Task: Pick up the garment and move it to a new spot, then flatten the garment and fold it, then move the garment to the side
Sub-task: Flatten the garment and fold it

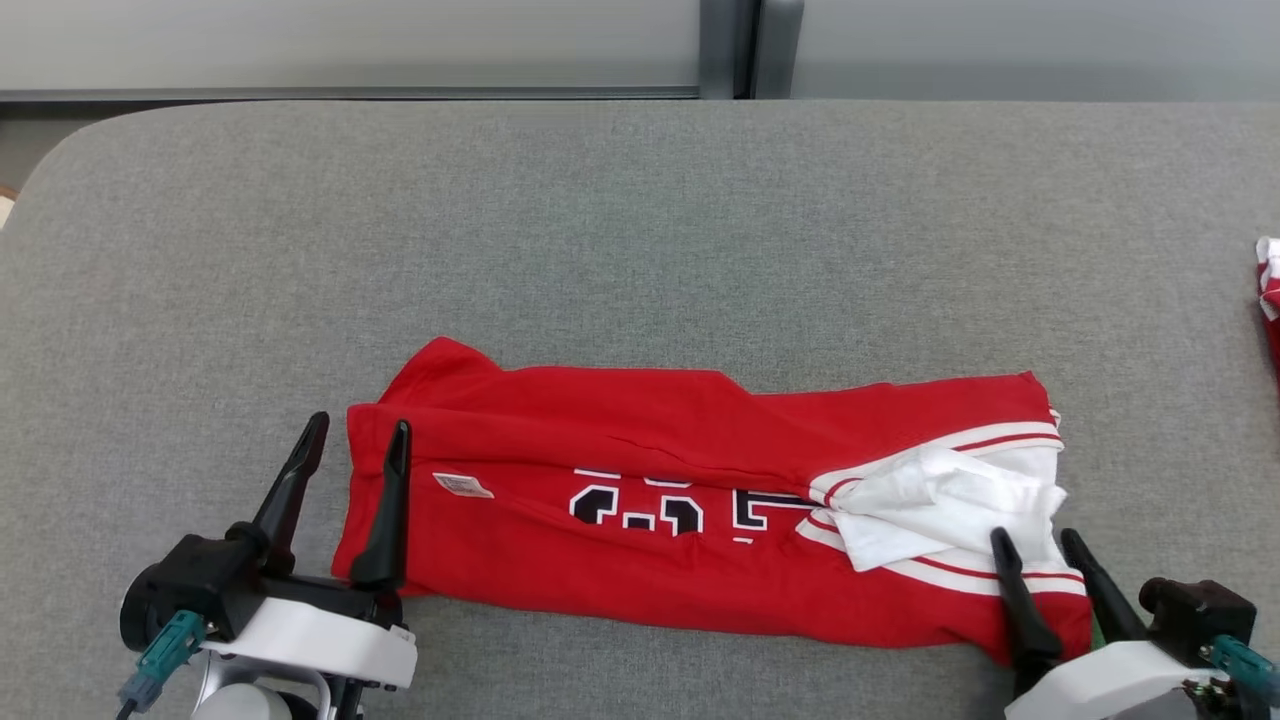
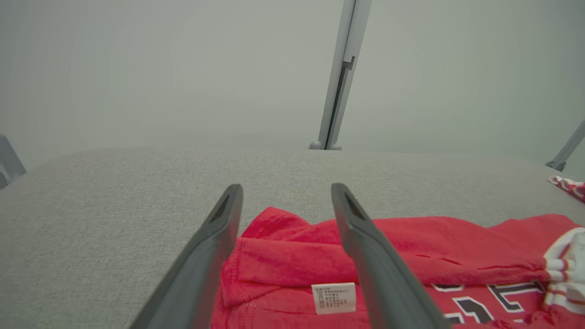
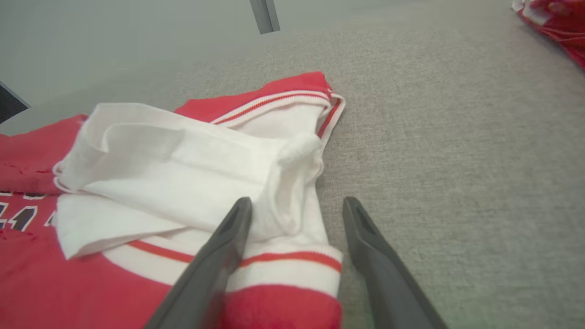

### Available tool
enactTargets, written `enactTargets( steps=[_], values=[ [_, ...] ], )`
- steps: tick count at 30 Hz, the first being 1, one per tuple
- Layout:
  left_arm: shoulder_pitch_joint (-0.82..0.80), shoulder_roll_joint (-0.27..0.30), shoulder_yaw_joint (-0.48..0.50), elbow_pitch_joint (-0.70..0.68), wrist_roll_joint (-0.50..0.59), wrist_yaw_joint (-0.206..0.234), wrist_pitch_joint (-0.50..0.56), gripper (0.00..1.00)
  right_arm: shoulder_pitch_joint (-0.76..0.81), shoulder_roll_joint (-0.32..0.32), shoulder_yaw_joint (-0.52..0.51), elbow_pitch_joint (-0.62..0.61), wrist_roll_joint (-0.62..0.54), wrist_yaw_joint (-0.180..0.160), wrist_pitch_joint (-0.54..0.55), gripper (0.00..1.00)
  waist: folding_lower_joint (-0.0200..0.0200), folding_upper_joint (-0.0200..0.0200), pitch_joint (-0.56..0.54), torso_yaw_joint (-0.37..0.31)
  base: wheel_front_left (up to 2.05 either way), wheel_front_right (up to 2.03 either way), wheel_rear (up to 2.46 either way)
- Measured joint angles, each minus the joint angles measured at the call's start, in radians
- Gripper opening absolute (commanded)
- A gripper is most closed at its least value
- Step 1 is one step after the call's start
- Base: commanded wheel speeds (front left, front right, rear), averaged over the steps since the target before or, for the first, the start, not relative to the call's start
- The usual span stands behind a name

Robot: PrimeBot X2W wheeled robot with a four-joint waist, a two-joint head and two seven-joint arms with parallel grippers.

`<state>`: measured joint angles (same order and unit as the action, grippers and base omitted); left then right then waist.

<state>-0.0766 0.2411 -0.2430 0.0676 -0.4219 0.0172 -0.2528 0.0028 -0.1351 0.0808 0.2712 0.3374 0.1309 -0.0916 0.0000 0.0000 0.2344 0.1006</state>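
Since the garment (image 1: pixel 690 540) needs gripping at both ends, the left claw (image 1: pixel 359 423) and right claw (image 1: pixel 1034 537) hover there, wide open, empty.

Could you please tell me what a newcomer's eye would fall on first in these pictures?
The bright red garment lies folded into a long band across the near part of the grey table, with black-and-white numerals and a crumpled white part at its right end. The left end effector stands open at its left edge and the right end effector open at its right end.
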Motion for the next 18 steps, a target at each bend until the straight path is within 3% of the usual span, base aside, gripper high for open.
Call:
enactTargets(
  steps=[1,2,3,4,5,11,18],
  values=[
    [-0.004,-0.002,-0.002,0.005,0.0,-0.004,0.0,1.0,-0.01,0.002,0.013,0.023,0.014,0.0,-0.001,1.0,0.0,0.0,0.006,0.004,0.0,0.0,0.0],
    [-0.011,-0.002,-0.001,0.008,0.0,-0.006,-0.003,1.0,-0.02,0.002,0.027,0.044,0.024,0.0,-0.001,0.89,0.0,0.0,0.011,0.007,0.0,0.0,0.0],
    [-0.016,-0.002,0.0,0.009,0.0,-0.008,-0.003,1.0,-0.03,0.002,0.038,0.055,0.026,0.0,-0.002,0.49,0.0,0.0,0.017,0.009,0.0,0.0,0.0],
    [-0.02,-0.002,0.0,0.012,0.001,-0.009,-0.004,1.0,-0.039,0.002,0.048,0.067,0.034,0.0,-0.004,0.37,0.0,0.0,0.023,0.011,0.0,0.0,0.0],
    [-0.021,-0.003,0.001,0.015,0.001,-0.013,-0.004,1.0,-0.046,0.002,0.058,0.074,0.039,0.0,-0.004,0.0,0.0,0.0,0.026,0.011,0.0,0.0,0.0],
    [-0.033,-0.006,0.005,0.038,0.008,-0.024,-0.007,1.0,-0.051,-0.015,0.077,0.074,0.058,0.002,-0.024,0.0,0.0,0.0,0.032,0.003,0.0,0.0,0.0],
    [-0.034,-0.012,0.025,0.043,0.015,-0.026,-0.009,1.0,0.002,-0.086,-0.034,0.033,0.047,0.001,-0.042,0.0,0.0,0.0,0.023,-0.012,0.0,0.0,0.0]
  ],
)
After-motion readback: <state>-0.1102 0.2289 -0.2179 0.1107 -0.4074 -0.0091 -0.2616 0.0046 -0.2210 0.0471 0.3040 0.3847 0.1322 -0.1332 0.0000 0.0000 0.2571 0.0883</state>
